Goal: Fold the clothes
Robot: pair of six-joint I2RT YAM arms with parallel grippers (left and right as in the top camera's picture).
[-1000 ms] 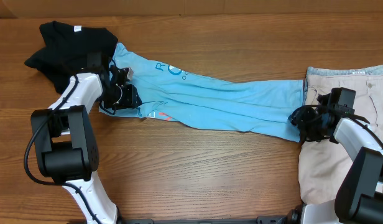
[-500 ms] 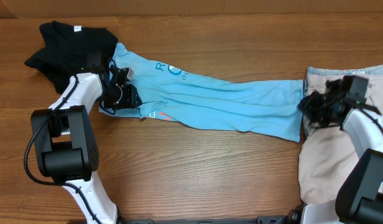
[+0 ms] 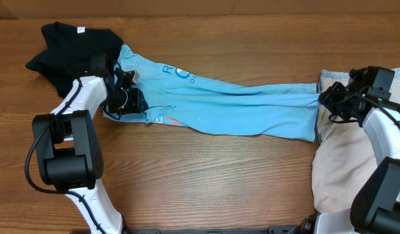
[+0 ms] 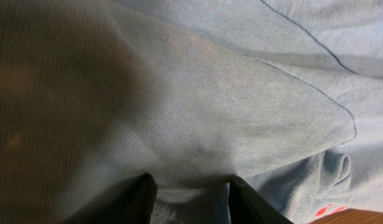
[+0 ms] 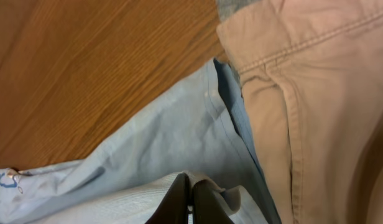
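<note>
The light blue T-shirt (image 3: 239, 107) lies stretched in a long band across the table. My left gripper (image 3: 125, 97) is part open on its left end; in the left wrist view the fingers (image 4: 143, 190) stand apart on blue cloth (image 4: 241, 93). My right gripper (image 3: 326, 101) is shut on the shirt's right edge, over the pale beige trousers (image 3: 349, 169). In the right wrist view the closed gripper (image 5: 191, 194) holds a fold of the shirt (image 5: 166, 137) next to the trousers (image 5: 316, 93). The black garment (image 3: 70, 45) lies crumpled at the back left.
The wooden table (image 3: 206, 175) is bare in front of the shirt and behind it. The trousers cover the right side down to the front edge. Both arm bases stand at the front corners.
My right gripper has moved back and to the right and has closed on a fold at the shirt's right edge. The left gripper has not moved.
</note>
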